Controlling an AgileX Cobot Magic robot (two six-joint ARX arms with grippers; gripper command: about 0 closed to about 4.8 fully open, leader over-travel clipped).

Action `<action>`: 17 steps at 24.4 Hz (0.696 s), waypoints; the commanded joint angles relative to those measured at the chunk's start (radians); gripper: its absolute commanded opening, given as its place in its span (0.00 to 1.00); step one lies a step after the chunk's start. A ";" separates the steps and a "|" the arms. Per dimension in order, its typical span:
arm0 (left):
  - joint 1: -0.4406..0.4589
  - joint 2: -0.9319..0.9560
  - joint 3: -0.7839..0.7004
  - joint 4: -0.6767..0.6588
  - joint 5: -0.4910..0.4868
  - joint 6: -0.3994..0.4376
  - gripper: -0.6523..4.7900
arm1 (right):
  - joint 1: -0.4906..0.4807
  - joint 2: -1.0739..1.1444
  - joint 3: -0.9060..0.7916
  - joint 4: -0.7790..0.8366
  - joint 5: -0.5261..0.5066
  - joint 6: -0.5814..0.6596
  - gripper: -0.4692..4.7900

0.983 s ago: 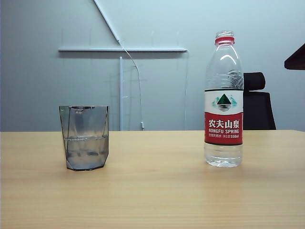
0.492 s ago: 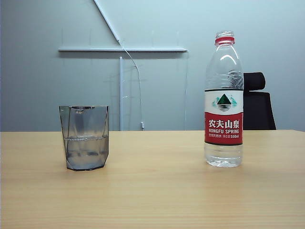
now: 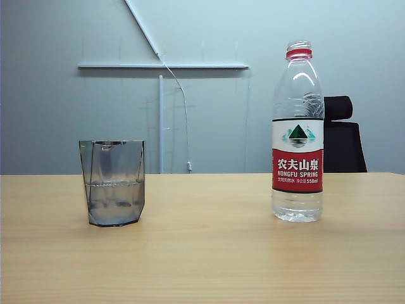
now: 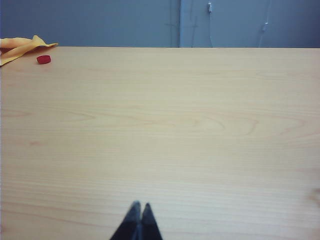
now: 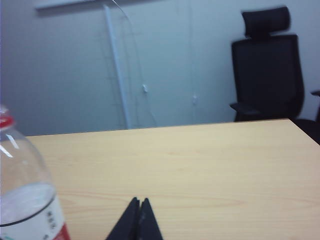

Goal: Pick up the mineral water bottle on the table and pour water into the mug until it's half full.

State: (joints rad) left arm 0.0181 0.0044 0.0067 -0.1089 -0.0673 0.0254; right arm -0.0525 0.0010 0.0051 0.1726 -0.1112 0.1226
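Upright mineral water bottle (image 5: 25, 200) stands just beside the right fingers (image 5: 135, 220), closed and empty; left fingers (image 4: 137, 222), likewise shut, face bare tabletop (image 4: 160, 125).

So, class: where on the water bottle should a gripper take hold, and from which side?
Probably the labelled midsection of the mineral water bottle, approached level from the side: it stands upright, the label band is straight-walled, and the cap is off. The shut right gripper is nearest; the left gripper is also shut.
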 commanded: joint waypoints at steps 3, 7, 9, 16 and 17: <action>0.001 0.002 0.002 0.011 0.001 -0.003 0.12 | -0.001 -0.001 -0.005 0.018 0.000 -0.029 0.08; 0.001 0.002 0.002 0.011 0.001 -0.003 0.12 | 0.001 -0.001 -0.005 0.002 0.057 -0.083 0.08; 0.001 0.002 0.002 0.011 0.001 -0.003 0.12 | 0.001 -0.001 -0.005 0.002 0.075 -0.086 0.08; 0.001 0.002 0.002 0.011 0.001 -0.003 0.12 | 0.002 -0.002 -0.005 -0.076 0.075 -0.105 0.08; 0.001 0.002 0.002 0.011 0.001 -0.003 0.12 | 0.003 -0.002 -0.005 -0.079 0.075 -0.105 0.08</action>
State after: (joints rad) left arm 0.0181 0.0040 0.0067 -0.1089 -0.0677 0.0254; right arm -0.0505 0.0010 0.0051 0.0814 -0.0372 0.0208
